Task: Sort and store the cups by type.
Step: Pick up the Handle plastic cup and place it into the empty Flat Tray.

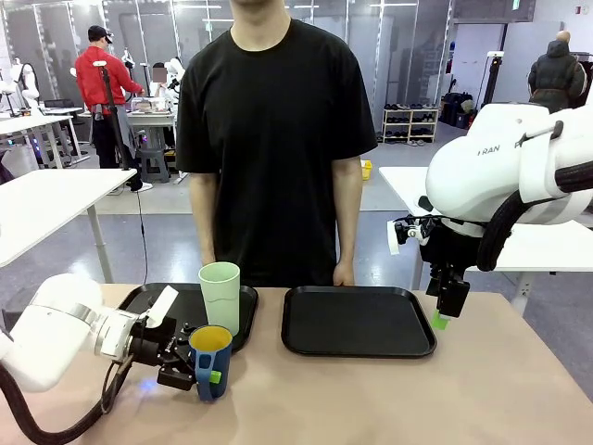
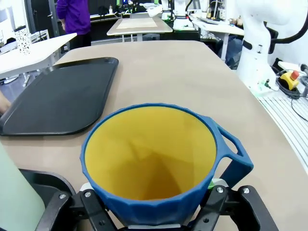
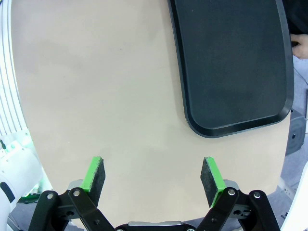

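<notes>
The dark blue mug [image 1: 210, 360] with a yellow inside stands upright near the table's front left, and my left gripper [image 1: 202, 364] is shut on it from the left. In the left wrist view the mug [image 2: 163, 163] sits between the fingers, its handle to the right. The pale mint-green tumbler [image 1: 220, 297] stands upright on the left black tray [image 1: 148, 298], just behind the mug; its side [image 2: 14, 197] shows at the wrist view's lower left. My right gripper [image 1: 442, 320] hangs open and empty to the right of the right tray; its green pads [image 3: 95, 172] stand wide apart above bare table.
The right black tray [image 1: 359, 321] lies at the table's middle right with nothing on it, also visible as the tray [image 3: 231, 62] and the tray [image 2: 57, 96]. A person in a black shirt [image 1: 273, 139] stands at the far side, hands at the table's edge.
</notes>
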Available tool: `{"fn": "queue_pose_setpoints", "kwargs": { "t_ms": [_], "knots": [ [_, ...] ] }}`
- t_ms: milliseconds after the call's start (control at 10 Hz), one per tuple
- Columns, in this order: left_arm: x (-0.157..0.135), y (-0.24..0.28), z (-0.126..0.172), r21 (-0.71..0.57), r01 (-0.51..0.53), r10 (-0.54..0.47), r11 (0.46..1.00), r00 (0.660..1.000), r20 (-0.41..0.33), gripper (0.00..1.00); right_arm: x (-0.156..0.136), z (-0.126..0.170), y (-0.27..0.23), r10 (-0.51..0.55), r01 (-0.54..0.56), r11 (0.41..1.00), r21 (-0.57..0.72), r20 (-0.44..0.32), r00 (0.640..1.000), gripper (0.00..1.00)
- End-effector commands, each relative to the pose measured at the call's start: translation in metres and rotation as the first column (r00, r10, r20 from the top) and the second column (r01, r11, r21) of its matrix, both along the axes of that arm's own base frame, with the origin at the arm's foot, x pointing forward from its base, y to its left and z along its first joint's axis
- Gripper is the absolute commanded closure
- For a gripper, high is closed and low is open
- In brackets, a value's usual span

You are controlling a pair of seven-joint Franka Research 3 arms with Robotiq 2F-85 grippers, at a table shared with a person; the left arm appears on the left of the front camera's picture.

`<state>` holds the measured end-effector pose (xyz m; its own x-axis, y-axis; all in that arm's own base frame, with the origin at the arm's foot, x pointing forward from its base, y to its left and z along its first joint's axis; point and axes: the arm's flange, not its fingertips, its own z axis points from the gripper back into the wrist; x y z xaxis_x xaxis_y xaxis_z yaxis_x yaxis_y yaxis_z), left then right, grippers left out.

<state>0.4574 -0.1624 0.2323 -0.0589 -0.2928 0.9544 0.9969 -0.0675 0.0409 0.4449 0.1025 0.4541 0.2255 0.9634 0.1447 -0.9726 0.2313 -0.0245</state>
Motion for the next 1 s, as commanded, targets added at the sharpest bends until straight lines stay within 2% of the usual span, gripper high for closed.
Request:
{"fn": "queue_pose_setpoints", "kwargs": {
  "t_ms": [0,300,600,700,800,900],
  "knots": [
    [-0.024,-0.014,-0.023,-0.05,0.007,-0.005,0.999,0.999,0.039,0.45,0.0,0.001,-0.002,0.001,-0.001,1.0,-0.005,0.008,1.0,0.0],
    [-0.02,-0.064,0.002,-0.088,-0.009,0.01,0.996,1.0,0.012,0.45,0.0,0.001,-0.002,0.001,-0.001,1.0,-0.005,0.008,1.0,0.0],
    [-0.011,-0.113,0.015,-0.091,-0.09,0.092,0.992,0.995,0.026,0.45,0.0,0.001,-0.002,0.001,-0.001,1.0,-0.005,0.008,1.0,0.0],
    [-0.009,-0.122,0.017,-0.121,-0.077,0.08,0.99,0.997,0.02,0.45,0.0,0.001,-0.002,0.001,-0.001,1.0,-0.005,0.008,1.0,0.0],
    [-0.018,-0.101,0.017,-0.099,-0.045,0.044,0.994,0.999,-0.015,0.45,0.0,0.001,-0.002,0.001,-0.001,1.0,-0.005,0.008,1.0,0.0],
    [-0.018,-0.101,0.017,-0.099,-0.045,0.044,0.994,0.999,-0.015,0.45,0.0,0.001,-0.002,0.001,-0.001,1.0,-0.005,0.008,1.0,0.0]
  ]
}}
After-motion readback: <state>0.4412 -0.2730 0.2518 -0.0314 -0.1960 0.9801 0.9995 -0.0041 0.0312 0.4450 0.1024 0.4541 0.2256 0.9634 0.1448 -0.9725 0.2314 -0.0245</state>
